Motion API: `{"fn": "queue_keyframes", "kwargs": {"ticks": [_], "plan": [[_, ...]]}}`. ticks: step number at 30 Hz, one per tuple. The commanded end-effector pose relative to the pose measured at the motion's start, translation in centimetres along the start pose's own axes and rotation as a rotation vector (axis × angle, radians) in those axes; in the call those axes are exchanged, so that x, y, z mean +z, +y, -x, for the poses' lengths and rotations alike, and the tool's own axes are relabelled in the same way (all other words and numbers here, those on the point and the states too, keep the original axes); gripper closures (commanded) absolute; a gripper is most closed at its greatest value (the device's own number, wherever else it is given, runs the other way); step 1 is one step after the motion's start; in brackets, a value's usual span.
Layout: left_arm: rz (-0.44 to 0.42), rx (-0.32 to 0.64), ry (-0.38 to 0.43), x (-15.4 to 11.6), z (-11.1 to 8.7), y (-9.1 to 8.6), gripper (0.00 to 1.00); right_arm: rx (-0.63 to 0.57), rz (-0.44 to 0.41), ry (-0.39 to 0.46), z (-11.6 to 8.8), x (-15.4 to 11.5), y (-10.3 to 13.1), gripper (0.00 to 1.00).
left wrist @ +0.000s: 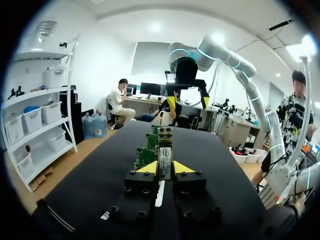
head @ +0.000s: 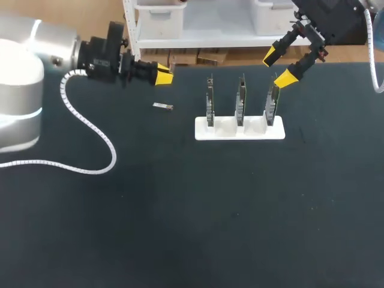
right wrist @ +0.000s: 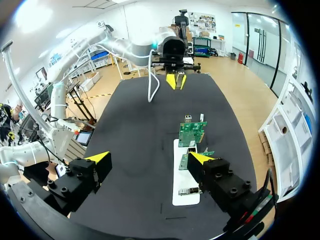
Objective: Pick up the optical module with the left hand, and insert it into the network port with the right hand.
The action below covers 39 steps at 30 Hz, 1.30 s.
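The optical module (left wrist: pixel 165 161), a small silvery block with a label, sits between the yellow tips of my left gripper (left wrist: pixel 165 168), which is shut on it. This gripper (head: pixel 164 75) hangs above the table's far left part and points toward the cards. Three green network cards (head: pixel 241 99) stand upright in a white holder (head: pixel 240 129). The ports on them are too small to make out. My right gripper (head: pixel 278 67) is open and holds nothing, hovering over the rightmost card (head: pixel 272 102). In the right wrist view the cards (right wrist: pixel 191 134) lie ahead of its wide-spread fingers (right wrist: pixel 150 158).
A small silvery part (head: pixel 162 107) lies on the black table (head: pixel 180 210) just in front of the left gripper. A white coiled cable (head: pixel 90 129) from my left arm trails over the table's left side. Shelving stands behind the far edge.
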<state>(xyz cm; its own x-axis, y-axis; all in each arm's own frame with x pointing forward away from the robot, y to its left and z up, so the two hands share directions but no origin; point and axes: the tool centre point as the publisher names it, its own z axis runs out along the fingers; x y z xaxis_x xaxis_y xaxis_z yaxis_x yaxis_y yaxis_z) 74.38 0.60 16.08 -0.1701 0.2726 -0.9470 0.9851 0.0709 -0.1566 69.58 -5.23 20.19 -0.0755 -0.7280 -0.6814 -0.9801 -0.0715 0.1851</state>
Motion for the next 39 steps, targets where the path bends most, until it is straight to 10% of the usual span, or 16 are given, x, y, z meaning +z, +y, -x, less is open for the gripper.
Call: {"fn": "queue_keyframes", "kwargs": {"ticks": [1, 32, 39], "plan": [[0.021, 0.005, -0.085, 0.4, -0.4, -0.5, 1.00, 0.000, 0.002, 0.000, 0.0, 0.0, -0.1, 0.00], [0.004, 0.092, 0.005, 0.8, 0.1, -0.8, 1.00, 0.000, 0.002, 0.000, 0.0, 0.0, -0.1, 0.00], [-0.039, 0.106, -0.139, 4.1, 0.8, -3.4, 1.00, 0.000, 0.002, 0.000, 0.0, 0.0, -0.1, 0.00]]}}
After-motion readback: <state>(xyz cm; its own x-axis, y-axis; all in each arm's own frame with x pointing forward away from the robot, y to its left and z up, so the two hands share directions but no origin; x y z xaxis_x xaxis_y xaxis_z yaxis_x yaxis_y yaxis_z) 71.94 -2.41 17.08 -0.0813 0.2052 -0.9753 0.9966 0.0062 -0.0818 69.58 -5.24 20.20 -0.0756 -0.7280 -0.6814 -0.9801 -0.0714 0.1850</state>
